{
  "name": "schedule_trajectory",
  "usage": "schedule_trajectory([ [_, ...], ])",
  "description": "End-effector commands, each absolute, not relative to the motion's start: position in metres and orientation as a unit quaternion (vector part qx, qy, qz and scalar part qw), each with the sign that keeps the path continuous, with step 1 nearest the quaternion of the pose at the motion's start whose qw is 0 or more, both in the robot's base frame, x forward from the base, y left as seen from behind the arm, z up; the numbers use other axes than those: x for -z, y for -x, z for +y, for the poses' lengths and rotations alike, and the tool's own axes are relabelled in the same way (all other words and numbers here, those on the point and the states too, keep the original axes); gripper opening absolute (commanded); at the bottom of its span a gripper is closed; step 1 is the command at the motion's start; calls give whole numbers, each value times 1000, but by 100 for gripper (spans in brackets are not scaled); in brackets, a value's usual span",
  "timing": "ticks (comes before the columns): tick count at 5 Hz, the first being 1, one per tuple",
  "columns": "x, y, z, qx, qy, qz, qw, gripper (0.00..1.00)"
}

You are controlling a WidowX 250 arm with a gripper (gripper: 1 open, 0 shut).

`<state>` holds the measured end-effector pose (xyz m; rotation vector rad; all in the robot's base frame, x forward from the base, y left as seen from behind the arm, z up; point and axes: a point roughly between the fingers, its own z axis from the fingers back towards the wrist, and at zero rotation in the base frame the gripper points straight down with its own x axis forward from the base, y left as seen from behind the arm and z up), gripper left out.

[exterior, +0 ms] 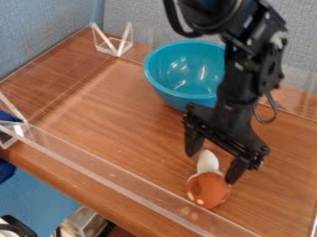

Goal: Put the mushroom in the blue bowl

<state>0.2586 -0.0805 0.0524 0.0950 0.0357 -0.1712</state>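
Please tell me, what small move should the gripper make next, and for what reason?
Probably a short descent, then closing. The gripper is open, pointing down, with its fingers on either side of the mushroom, near its cream stem end. The mushroom lies on its side on the wooden table, not yet gripped, and the blue bowl behind is empty. Whether the fingertips already reach the table is unclear.
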Motion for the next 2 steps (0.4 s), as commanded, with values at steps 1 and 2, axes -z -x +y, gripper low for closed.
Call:
schedule_trajectory([
  [1, -49, -261, -82, 97, -50, 10, 994, 100],
  [2, -45, -265, -79, 106, -50, 11, 993, 100],
])
